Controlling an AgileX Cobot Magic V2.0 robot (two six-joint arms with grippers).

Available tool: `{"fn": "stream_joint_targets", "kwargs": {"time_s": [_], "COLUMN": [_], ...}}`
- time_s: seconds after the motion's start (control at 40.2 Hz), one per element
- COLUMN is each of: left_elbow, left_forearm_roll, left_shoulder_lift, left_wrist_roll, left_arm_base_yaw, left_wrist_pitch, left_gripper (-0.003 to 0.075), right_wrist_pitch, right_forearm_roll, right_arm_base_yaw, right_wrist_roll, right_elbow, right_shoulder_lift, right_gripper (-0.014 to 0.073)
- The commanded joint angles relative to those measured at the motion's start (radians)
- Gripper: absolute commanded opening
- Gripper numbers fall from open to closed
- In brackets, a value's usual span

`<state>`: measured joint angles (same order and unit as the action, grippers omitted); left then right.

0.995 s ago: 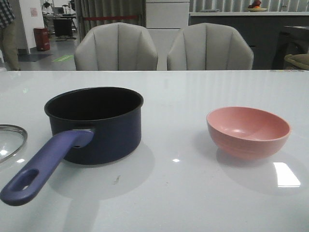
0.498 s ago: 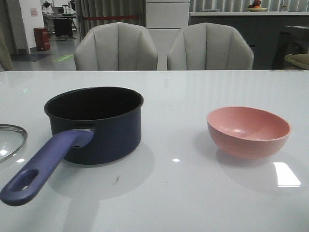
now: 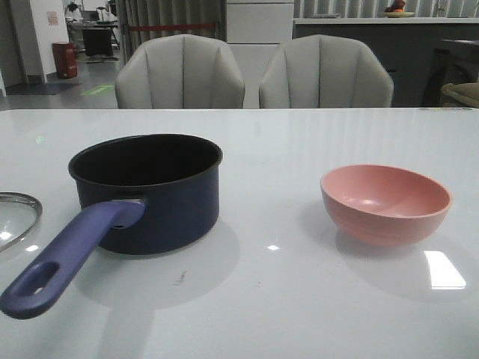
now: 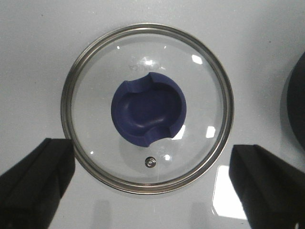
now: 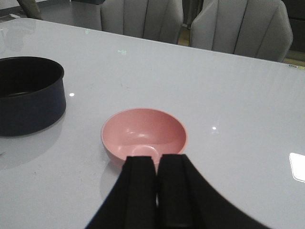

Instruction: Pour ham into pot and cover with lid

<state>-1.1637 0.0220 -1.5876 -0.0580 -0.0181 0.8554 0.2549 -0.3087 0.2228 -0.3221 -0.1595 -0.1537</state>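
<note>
Left gripper (image 4: 151,191) hangs over the glass lid (image 4: 148,107), jaws spread wide, holding nothing. Right gripper (image 5: 157,191) closed, empty, near the pink bowl (image 5: 144,134).

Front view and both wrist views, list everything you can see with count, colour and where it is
pot: one, dark navy with a purple-blue handle, left part of the table, uncovered
lid: one, clear glass with metal rim and blue knob, flat on the table left of the pot
bowl: one, pink, right part of the table, no ham visible in it
table: one, glossy white
chairs: two, grey, behind the table
left gripper: black, open, above the lid
right gripper: black, fingers together, short of the bowl
</note>
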Motion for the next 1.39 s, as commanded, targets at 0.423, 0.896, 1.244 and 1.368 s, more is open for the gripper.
{"fn": "stream_joint_targets", "kwargs": {"time_s": [0.423, 0.896, 1.244, 1.368], "left_elbow": [-0.204, -0.214, -0.219, -0.219], "left_forearm_roll": [0.066, 0.068, 0.082, 0.082], "left_shoulder_lift": [-0.18, -0.264, -0.289, -0.289], "left_wrist_roll": [0.022, 0.022, 0.022, 0.02], "left_arm_base_yaw": [-0.041, -0.041, -0.041, -0.041], "left_wrist_pitch": [0.105, 0.119, 0.073, 0.068], "left_gripper": [0.0691, 0.0691, 0.0678, 0.0572], "right_wrist_pitch": [-0.078, -0.078, -0.078, -0.078], "right_forearm_roll": [-0.011, -0.011, -0.011, -0.011], "right_arm_base_yaw": [0.002, 0.002, 0.002, 0.002], "right_wrist_roll": [-0.003, -0.003, -0.003, -0.003], "right_elbow": [-0.027, -0.027, -0.027, -0.027], "right_shoulder_lift": [-0.009, -0.009, -0.009, -0.009], "right_gripper": [0.0157, 0.0157, 0.0157, 0.0157]}}
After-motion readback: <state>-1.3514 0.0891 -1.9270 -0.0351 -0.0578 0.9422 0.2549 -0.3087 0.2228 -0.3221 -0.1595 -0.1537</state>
